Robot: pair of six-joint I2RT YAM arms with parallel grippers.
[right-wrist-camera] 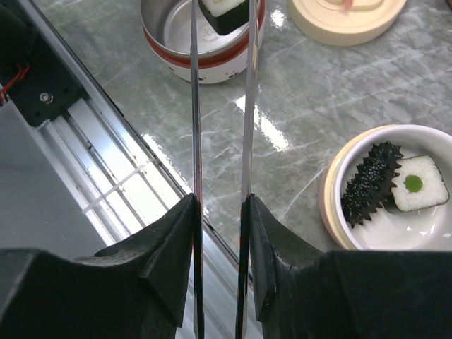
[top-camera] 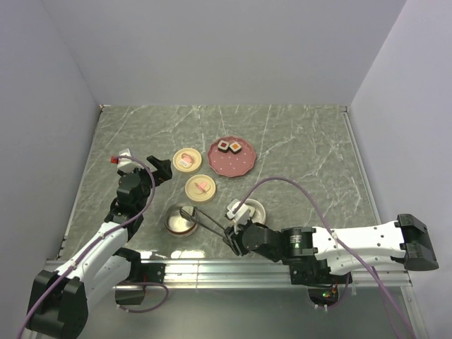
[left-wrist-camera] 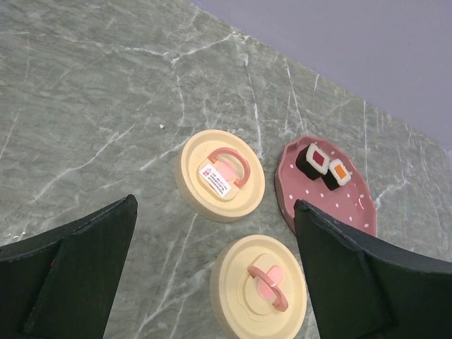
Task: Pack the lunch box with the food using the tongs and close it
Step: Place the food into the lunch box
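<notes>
Table (top-camera: 296, 141) marble carries everything. Take the box (right-wrist-camera: 166, 28) as the dial's centre. The plate (top-camera: 226, 168) lies out at 1 o'clock with two rolls (top-camera: 224, 146) on it, not yet packed. One lid (top-camera: 200, 187) sits close at 1 o'clock and the other lid (top-camera: 188, 161) at 12. The dish (right-wrist-camera: 417, 233) is at 3 o'clock and holds a spiky piece (right-wrist-camera: 367, 183) touching a green-dot cube (right-wrist-camera: 419, 183).

The left claw (top-camera: 161, 169) hangs at 11 o'clock left of the lids, fingers wide apart and gripping nothing. It is probably parked there to leave the box free and to be near a lid for closing.

The right claw (right-wrist-camera: 220, 205) reaches in from 4 o'clock, clamped on the tongs (right-wrist-camera: 248, 106) from outside so that its squeeze closes them. The two slim arms run nearly parallel toward the box. Their tips pinch a white-topped piece (right-wrist-camera: 226, 13) above the box's rim at its 1 o'clock side, so a release should drop it inside or onto the rim.

The rail (right-wrist-camera: 127, 191) at the table's near edge runs just beside the box at 6 o'clock, which leaves little room there. Open marble lies toward 12 and 3 o'clock, so lifting and swinging toward the dish or plate looks the safer way
</notes>
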